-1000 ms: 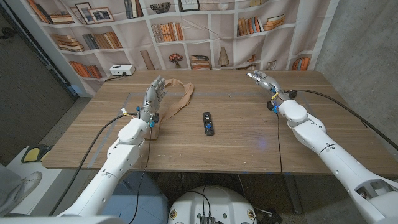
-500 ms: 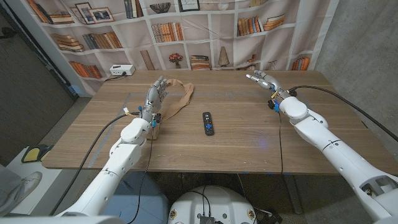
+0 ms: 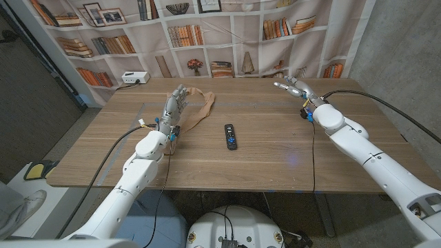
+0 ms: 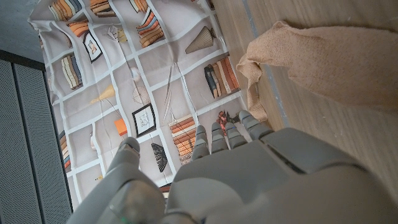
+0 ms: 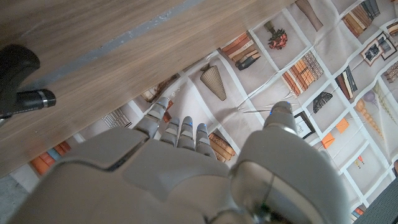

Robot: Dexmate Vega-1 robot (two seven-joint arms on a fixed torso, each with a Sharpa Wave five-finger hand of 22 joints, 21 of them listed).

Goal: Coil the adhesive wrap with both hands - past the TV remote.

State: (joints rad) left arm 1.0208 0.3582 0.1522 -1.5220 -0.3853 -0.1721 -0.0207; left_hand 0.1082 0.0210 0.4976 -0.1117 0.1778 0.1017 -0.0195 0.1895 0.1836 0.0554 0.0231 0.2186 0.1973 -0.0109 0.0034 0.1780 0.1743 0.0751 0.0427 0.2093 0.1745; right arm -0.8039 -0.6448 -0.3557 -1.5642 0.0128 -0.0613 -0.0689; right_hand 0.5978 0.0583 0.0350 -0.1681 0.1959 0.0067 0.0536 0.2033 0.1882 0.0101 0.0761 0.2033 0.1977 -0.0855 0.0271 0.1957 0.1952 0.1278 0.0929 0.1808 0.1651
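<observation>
A tan strip of adhesive wrap (image 3: 198, 110) lies uncoiled on the table's far left half, looping at its far end; it also appears as tan fabric (image 4: 336, 59) in the left wrist view. My left hand (image 3: 173, 105) stands just left of the wrap with fingers straight and apart, holding nothing. A black TV remote (image 3: 230, 136) lies near the table's middle, right of the wrap. My right hand (image 3: 291, 87) hovers open near the far right of the table, well away from the wrap.
A white power strip (image 3: 135, 78) sits at the table's far left corner. A bookshelf-print backdrop (image 3: 227, 34) hangs behind the table. Black cables (image 3: 365, 103) trail along both arms. A dark object (image 5: 18, 81) shows at the right wrist view's edge.
My right hand has turned slightly, almost in place. The left hand has drifted slightly to the right; the wrap and remote have stayed where they were.
</observation>
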